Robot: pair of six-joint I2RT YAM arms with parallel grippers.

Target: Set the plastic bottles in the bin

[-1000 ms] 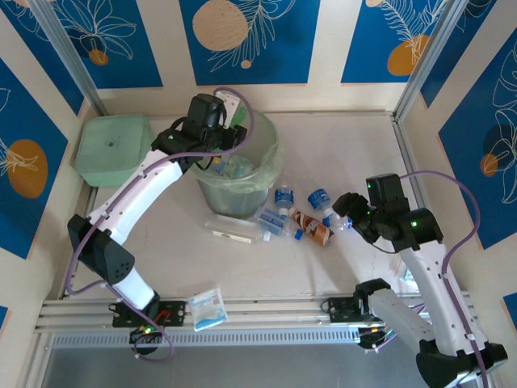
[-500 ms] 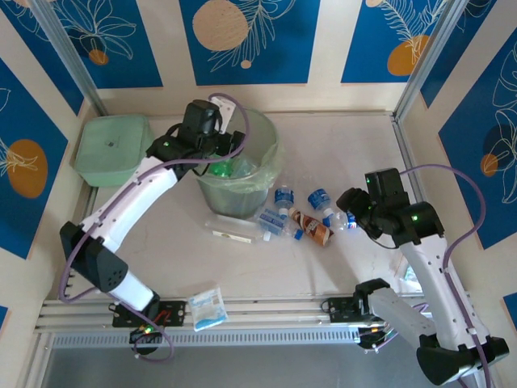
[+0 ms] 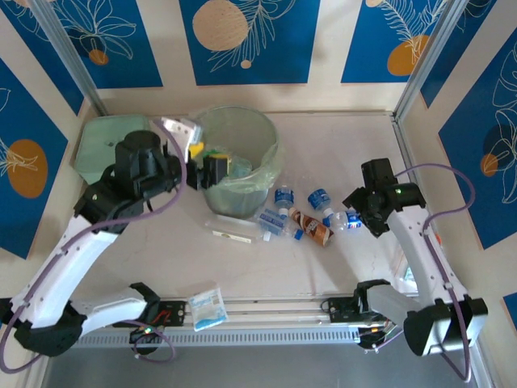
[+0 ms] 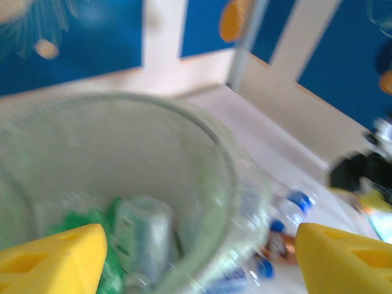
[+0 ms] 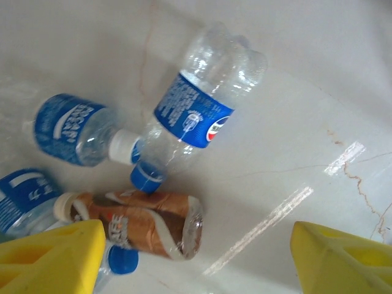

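The bin (image 3: 257, 184) stands at the back middle of the table. Inside it lie a green bottle (image 4: 76, 223) and a pale clear one (image 4: 144, 236). My left gripper (image 3: 206, 166) hangs open at the bin's left rim (image 4: 220, 153), holding nothing. Several plastic bottles lie to the right of the bin: blue-labelled ones (image 3: 283, 196) (image 3: 319, 198) and a brown-labelled one (image 5: 141, 223); a long clear one (image 3: 234, 226) lies in front of the bin. My right gripper (image 5: 196, 257) is open well above a clear blue-labelled bottle (image 5: 196, 104), with the brown bottle off to its left, touching neither.
A square pale-green lidded box (image 3: 101, 137) sits at the back left, partly behind my left arm. A flat white-and-blue packet (image 3: 208, 309) lies by the front rail. Walls close in the table at the back and right.
My left gripper has pulled back from over the bin to its left rim, and its jaws have widened. The right gripper has turned slightly and moved a little closer to the bottles.
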